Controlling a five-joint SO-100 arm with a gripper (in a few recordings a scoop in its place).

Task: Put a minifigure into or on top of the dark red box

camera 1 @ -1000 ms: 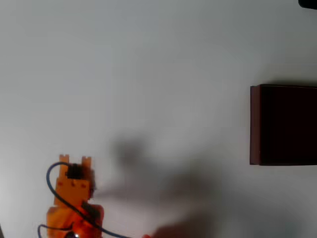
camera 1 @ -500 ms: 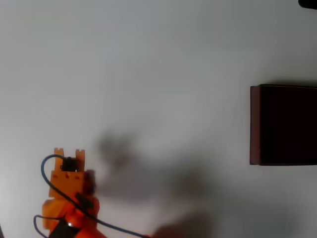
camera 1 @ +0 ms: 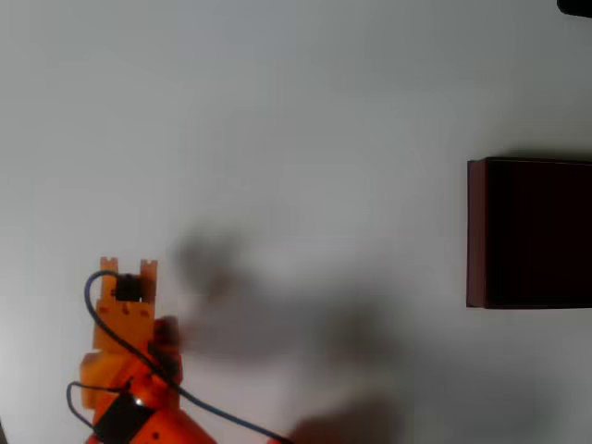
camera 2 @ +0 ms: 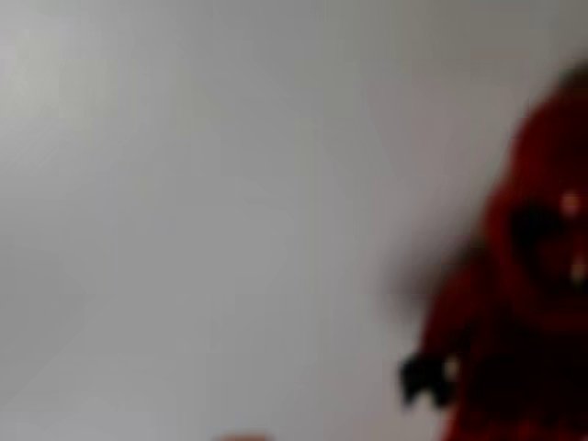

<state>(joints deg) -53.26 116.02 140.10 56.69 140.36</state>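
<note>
In the wrist view the minifigure (camera 2: 524,303) is very close at the right edge, a blurred red shape with a dark face area and a small dark hand. No fingers show around it there. From overhead, my orange gripper (camera 1: 129,277) is at the lower left, and a small red shape (camera 1: 166,333), possibly the minifigure, shows at the arm's right side. Whether it is held I cannot tell, but the jaws are part open. The dark red box (camera 1: 476,231) lies far to the right at the picture's edge, its inside near black.
The table (camera 1: 296,111) is plain white. A soft grey shadow (camera 1: 277,324) spreads right of the arm. A blue cable (camera 1: 213,412) runs from the arm toward the bottom edge. A dark object (camera 1: 575,7) sits in the top right corner.
The gripper end has moved a little up and left in the overhead view. The small red shape beside the arm stayed about where it was. The box has not moved.
</note>
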